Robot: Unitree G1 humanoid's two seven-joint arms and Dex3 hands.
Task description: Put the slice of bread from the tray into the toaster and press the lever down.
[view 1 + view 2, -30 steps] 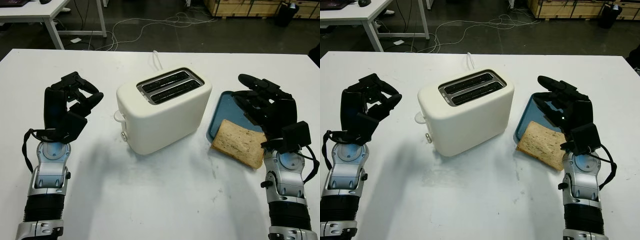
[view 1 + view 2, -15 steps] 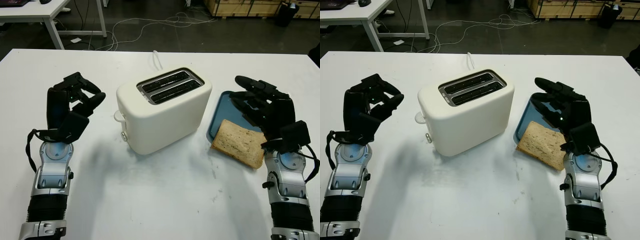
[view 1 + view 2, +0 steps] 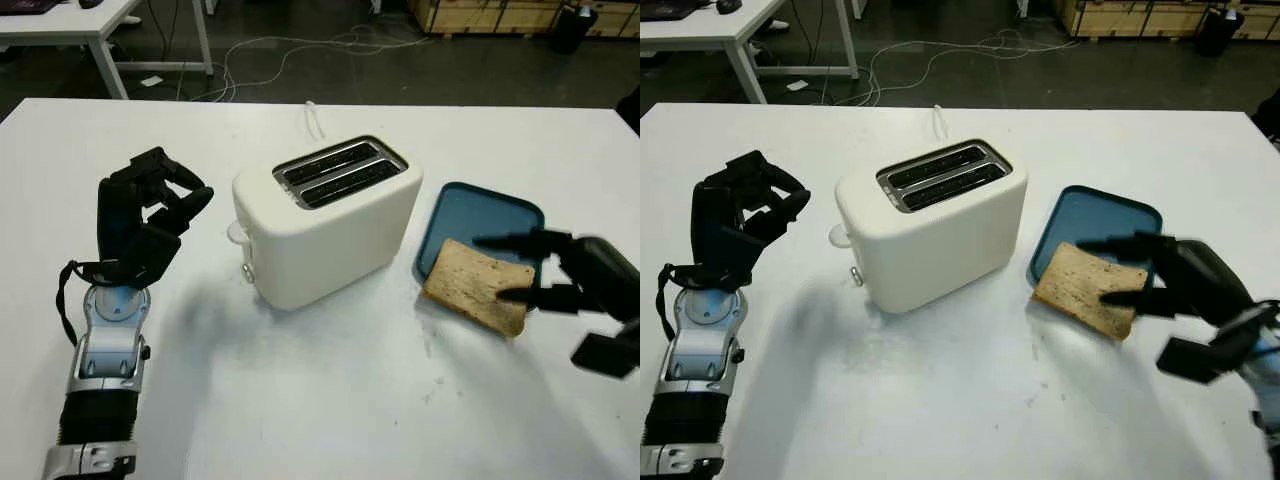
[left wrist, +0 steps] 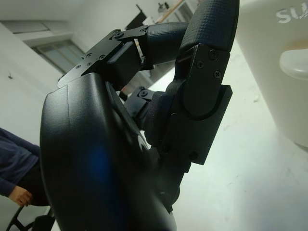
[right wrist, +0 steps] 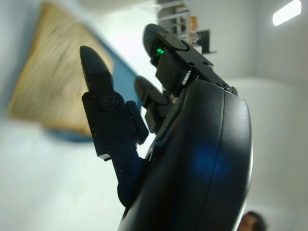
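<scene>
**Right hand reaching for the bread on the tray**

Head views: the right hand (image 3: 560,272) sits at the near right edge of the slice of bread (image 3: 477,284), fingers extended toward it, holding nothing. The slice lies half on the blue tray (image 3: 490,208), its near corner overhanging onto the white table (image 3: 330,400). The tray holds nothing else. The toaster (image 3: 328,218) stands just left of the tray, both slots empty, its lever (image 3: 237,232) up on the left end. To grasp well, I judge the fingers should close over the overhanging edge, then stand the slice upright above a slot.

Left wrist view: the left hand (image 4: 159,96) has curled fingers, clasping nothing, near the toaster's lever end.

Right wrist view: fingers (image 5: 98,91) point at the bread, not yet gripping.
</scene>
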